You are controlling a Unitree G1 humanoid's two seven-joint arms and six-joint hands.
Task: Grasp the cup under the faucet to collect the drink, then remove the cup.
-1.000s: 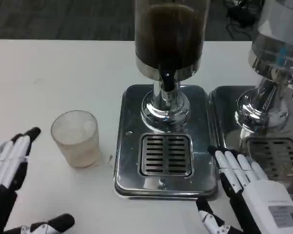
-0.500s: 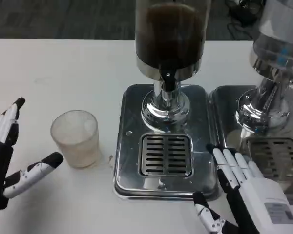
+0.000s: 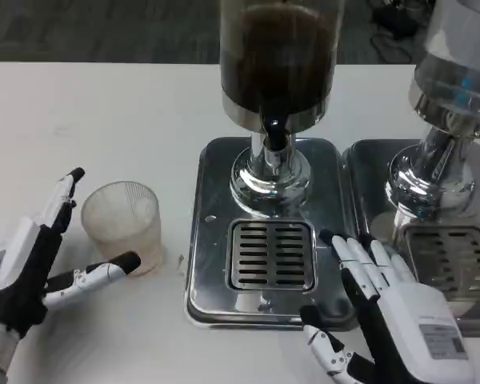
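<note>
The small see-through plastic cup (image 3: 122, 226) is standing upright on the white table (image 3: 104, 120), just to the left of the shiny silver drip tray (image 3: 216, 272), so it is not under the faucet yet. It is looking empty and light. The robot's left hand (image 3: 44, 268) is sitting right beside the cup with its fingers spread wide; one long finger (image 3: 64, 196) is pointing up along the cup's left side and another finger (image 3: 104, 272) is reaching under its front, very near or maybe just touching it. The hand is holding nothing. A light cup like this is looking easy to knock, so if the fingers close from one side first, the cup may be tipping over or sliding away toward the tray. If the hand squeezes too hard, the thin wall may be bending in. Past the cup, the black faucet tip (image 3: 274, 128) is hanging under the tall clear tank of dark brown drink (image 3: 277, 60), above the slotted metal grate (image 3: 272, 254). If the cup is set off to the side of that tip, the drink could be splashing onto the tray. The robot's right hand (image 3: 384, 312) is hovering open at the tray's right front corner, holding nothing, close to a second silver dispenser (image 3: 448, 152). It could be bumping the tray edge if it moves carelessly.
</note>
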